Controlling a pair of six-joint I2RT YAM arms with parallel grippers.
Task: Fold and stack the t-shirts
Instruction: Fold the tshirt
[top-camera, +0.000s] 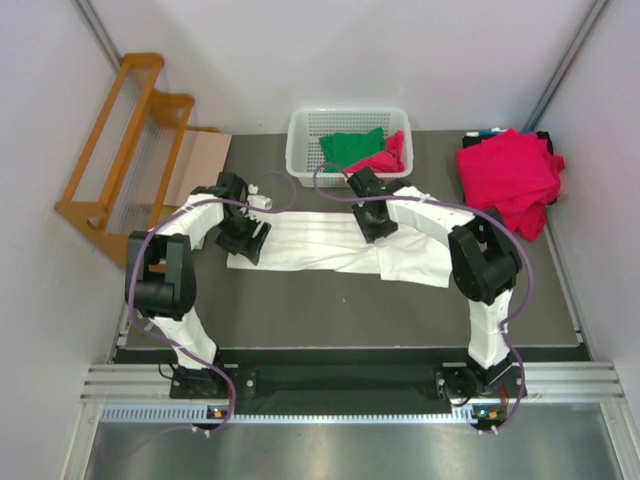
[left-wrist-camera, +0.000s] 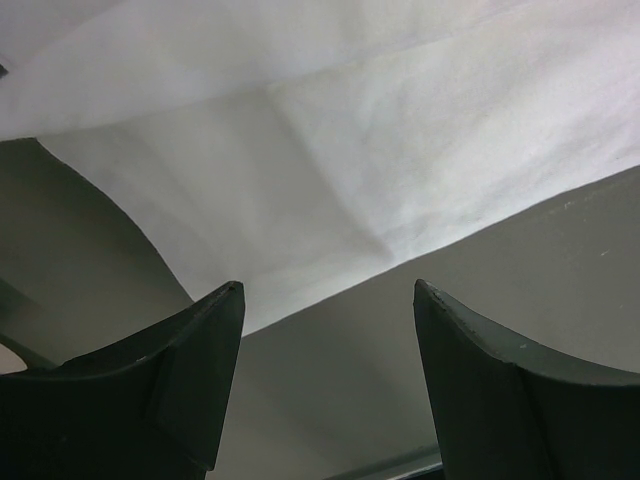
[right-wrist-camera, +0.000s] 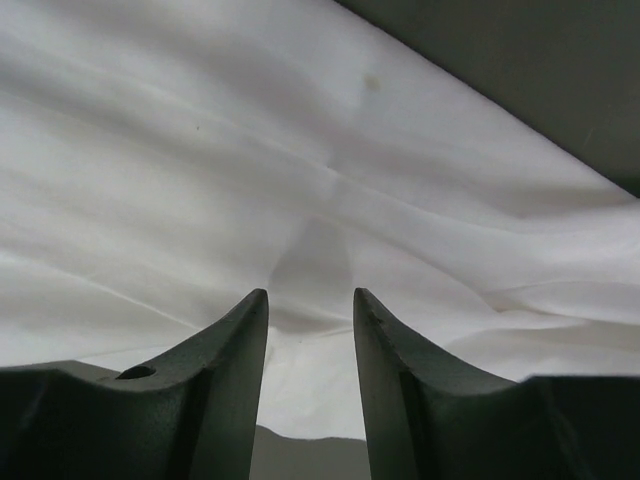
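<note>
White shirt (top-camera: 330, 245) lies as long folded strip mid-table; arms hide parts. Left gripper (left-wrist-camera: 328, 290) at 9 o'clock end, fingers wide, empty. Right gripper (right-wrist-camera: 310, 295) over strip right of centre, fingers part-open, empty.

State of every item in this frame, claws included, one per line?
white t-shirt: laid flat as a long strip
green t-shirt: crumpled in basket
pink t-shirt: crumpled in basket
pink pile: heaped loosely
left claw: open, empty
right claw: narrowly open, empty

White basket (top-camera: 298, 150) far edge; orange rack (top-camera: 172, 102) left.
</note>
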